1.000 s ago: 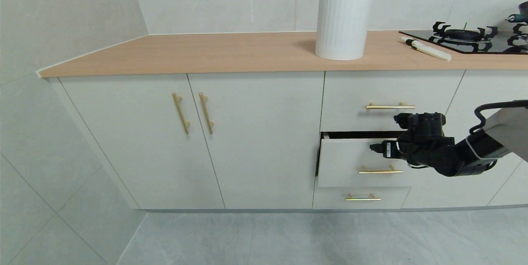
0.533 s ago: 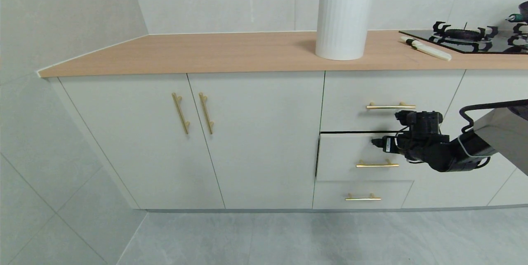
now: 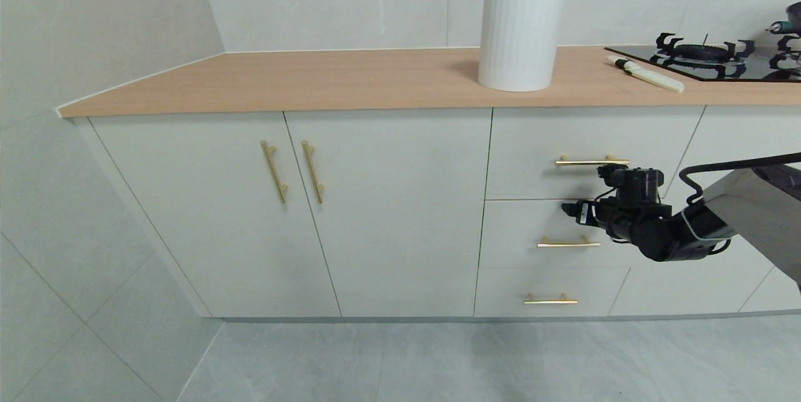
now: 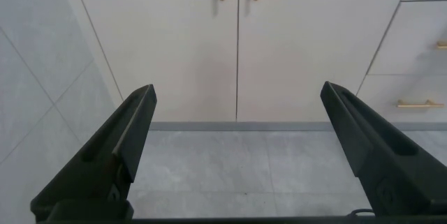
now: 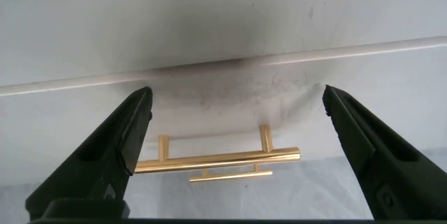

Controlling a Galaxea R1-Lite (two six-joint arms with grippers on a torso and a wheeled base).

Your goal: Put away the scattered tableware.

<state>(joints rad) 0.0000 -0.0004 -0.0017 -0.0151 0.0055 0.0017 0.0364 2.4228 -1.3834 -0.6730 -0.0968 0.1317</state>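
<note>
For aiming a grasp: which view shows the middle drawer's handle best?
Right wrist view: the handle shows whole and near. In the head view it is small; the left wrist view cuts it at the edge.

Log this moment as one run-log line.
middle drawer: shut | right gripper: open, at its front above the handle | left gripper: open, facing cabinet doors | knife: on counter beside stove

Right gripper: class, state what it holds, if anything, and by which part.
Nothing. The right gripper is open and empty, facing the front of the middle drawer, just above its gold handle.
</note>
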